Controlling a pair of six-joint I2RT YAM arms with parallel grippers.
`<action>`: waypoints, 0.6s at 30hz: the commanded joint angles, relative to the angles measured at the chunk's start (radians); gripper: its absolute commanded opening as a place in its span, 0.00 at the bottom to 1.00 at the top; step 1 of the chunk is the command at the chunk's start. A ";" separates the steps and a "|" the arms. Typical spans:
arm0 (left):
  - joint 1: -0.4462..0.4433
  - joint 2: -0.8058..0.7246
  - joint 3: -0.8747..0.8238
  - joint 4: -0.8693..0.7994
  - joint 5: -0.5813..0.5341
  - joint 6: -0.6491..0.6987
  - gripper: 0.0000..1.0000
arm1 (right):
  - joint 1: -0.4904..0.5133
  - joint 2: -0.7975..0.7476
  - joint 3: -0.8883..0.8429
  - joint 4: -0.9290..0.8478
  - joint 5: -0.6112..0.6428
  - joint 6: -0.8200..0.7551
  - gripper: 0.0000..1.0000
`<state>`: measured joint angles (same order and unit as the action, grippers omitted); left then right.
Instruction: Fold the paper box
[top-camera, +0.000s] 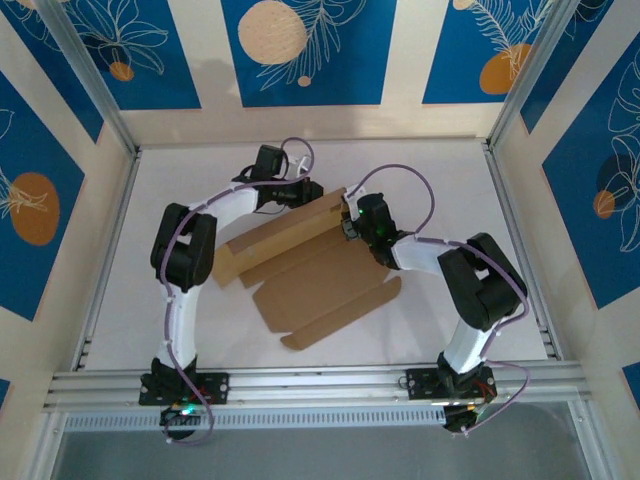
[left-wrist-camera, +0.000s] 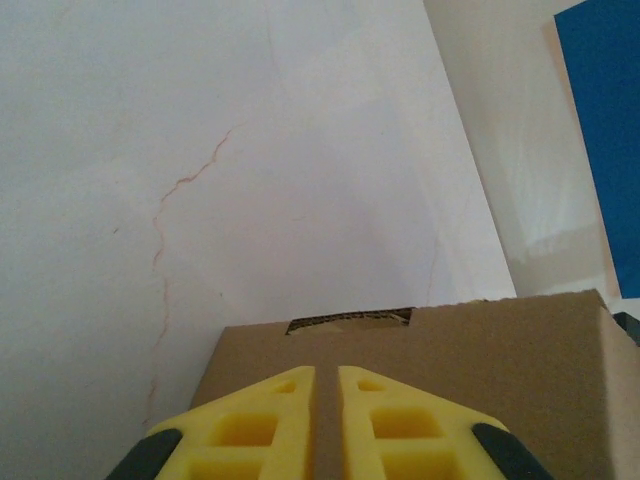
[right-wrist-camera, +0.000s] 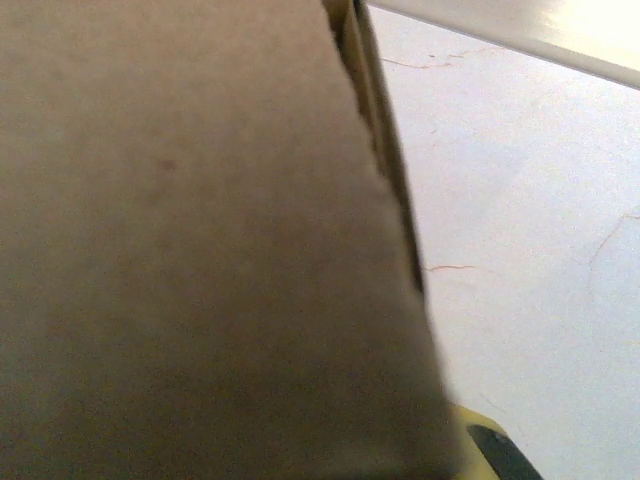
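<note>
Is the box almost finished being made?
Not yet, it's early. Done: the far strip of the paper box looks tipped up off the table. In hand: the left gripper is empty, close against that raised panel, and the right gripper is at its right end, grip unclear. Left: the near panels and rounded flaps lie flat, so the walls and lid need folding.

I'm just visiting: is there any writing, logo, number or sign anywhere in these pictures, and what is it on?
No readable text anywhere.
The paper box is plain brown cardboard with no print, seen from above and up close from both wrists.
The blue wall panels carry only leaf drawings and orange circles, no letters.
The left arm and right arm show no label I can make out.
</note>
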<state>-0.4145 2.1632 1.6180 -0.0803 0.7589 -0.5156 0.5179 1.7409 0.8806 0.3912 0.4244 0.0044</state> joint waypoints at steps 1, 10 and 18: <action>-0.021 -0.003 -0.022 0.042 0.063 -0.028 0.12 | 0.008 0.025 0.043 -0.049 0.129 0.010 0.00; -0.045 0.005 -0.088 0.250 0.109 -0.200 0.07 | 0.022 0.064 0.092 -0.066 0.168 0.135 0.00; -0.051 -0.005 -0.106 0.287 0.078 -0.240 0.06 | 0.011 0.047 0.062 -0.028 0.196 0.192 0.08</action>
<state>-0.4232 2.1635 1.5097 0.2268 0.7799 -0.7643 0.5411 1.7844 0.9466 0.3420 0.5514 0.1429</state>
